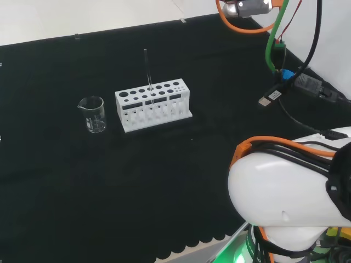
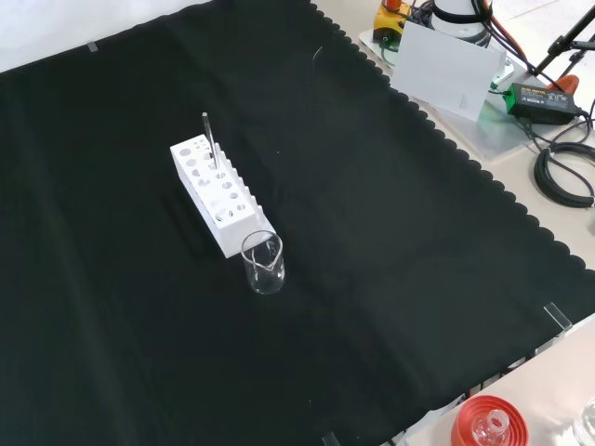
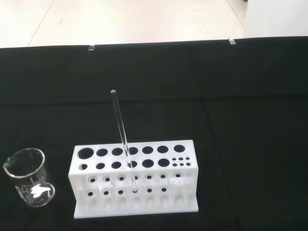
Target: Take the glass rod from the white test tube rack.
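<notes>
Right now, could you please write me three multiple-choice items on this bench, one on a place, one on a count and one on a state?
1. In the head view, where does the beaker stand relative to the white test tube rack?
A. To its left
B. To its right
C. On top of it

2. How many glass rods stand in the rack?
A. None
B. One
C. Three

3. How does the glass rod stand?
A. Flat on the cloth
B. Inside the beaker
C. In a rack hole, slightly tilted

Answers:
1. A, the beaker is left of the rack, apart from it.
2. B, a single rod rises from it.
3. C, the wrist view shows it leaning in a hole.
</notes>
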